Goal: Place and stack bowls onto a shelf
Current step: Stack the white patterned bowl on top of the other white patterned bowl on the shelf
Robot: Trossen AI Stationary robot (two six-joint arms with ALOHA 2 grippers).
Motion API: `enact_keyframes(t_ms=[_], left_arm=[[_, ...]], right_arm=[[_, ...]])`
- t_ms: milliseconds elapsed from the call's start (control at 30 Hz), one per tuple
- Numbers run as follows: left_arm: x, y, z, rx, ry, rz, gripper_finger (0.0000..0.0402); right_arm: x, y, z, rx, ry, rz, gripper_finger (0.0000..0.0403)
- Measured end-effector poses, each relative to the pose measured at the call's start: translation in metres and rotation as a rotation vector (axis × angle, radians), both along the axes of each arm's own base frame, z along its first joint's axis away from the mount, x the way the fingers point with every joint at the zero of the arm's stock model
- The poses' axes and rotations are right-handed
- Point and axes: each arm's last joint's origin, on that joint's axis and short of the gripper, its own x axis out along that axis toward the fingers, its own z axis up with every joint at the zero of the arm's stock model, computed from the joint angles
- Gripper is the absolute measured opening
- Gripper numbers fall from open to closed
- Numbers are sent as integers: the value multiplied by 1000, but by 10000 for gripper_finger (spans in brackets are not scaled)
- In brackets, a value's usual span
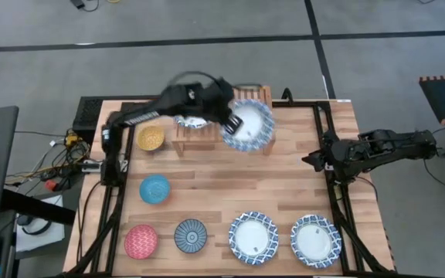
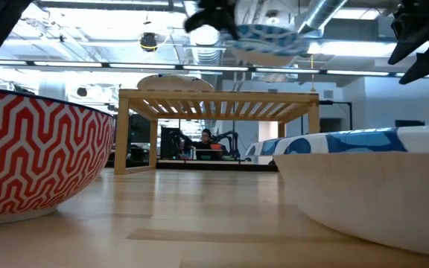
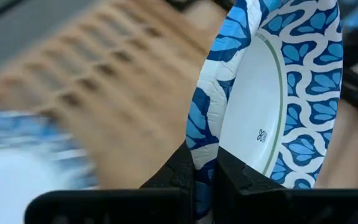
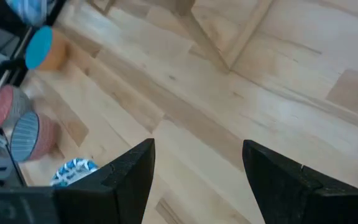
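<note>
My left gripper (image 1: pixel 234 122) is shut on a white bowl with a blue patterned rim (image 1: pixel 249 127) and holds it in the air over the right half of the light-wood shelf (image 2: pixel 218 95). A second white bowl (image 1: pixel 190 121) sits on the shelf's left part (image 2: pixel 173 80), half hidden under my left arm. Two more white bowls (image 1: pixel 253 237) (image 1: pixel 315 239) stand by the near edge. The yellow (image 1: pixel 151 138), light blue (image 1: pixel 154 188), red (image 1: pixel 140 240) and dark blue (image 1: pixel 191 235) bowls stand on the table's left side. My right gripper (image 4: pixel 197 180) is open over the table's right edge. My left gripper (image 3: pixel 205 165) pinches the held bowl by its blue patterned rim (image 3: pixel 204 146), one finger inside the bowl and one on its outer wall. It comes at the rim from the table's left side. The bowl (image 2: pixel 263 39) is lifted clear above the shelf top.
The shelf's legs (image 1: pixel 180 145) (image 1: pixel 267 147) stand near the far edge. Bare planks (image 1: pixel 238 181) lie between the shelf and the near row of bowls. Black frame rails (image 1: pixel 338 201) run along the table's sides. Cables and a box (image 1: pixel 68 150) lie beyond the left edge.
</note>
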Motion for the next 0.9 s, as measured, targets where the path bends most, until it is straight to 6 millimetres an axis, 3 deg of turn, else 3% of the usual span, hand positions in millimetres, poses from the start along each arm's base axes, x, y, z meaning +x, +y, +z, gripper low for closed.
enact_keyframes(t_ms=[200, 367, 633, 900], left_arm=[[-58, 43, 27, 71, 75, 144, 11], [-95, 80, 27, 59, 199, 242, 11], [-121, 119, 20, -51, 223, 221, 11], [-145, 133, 14, -216, 233, 149, 11]], right_arm=[[0, -1, 0, -13, -7, -31, 269], [1, -2, 1, -32, -20, -70, 269], [3, -5, 3, -15, -65, -141, 269], [5, -9, 5, -10, -84, -198, 269]])
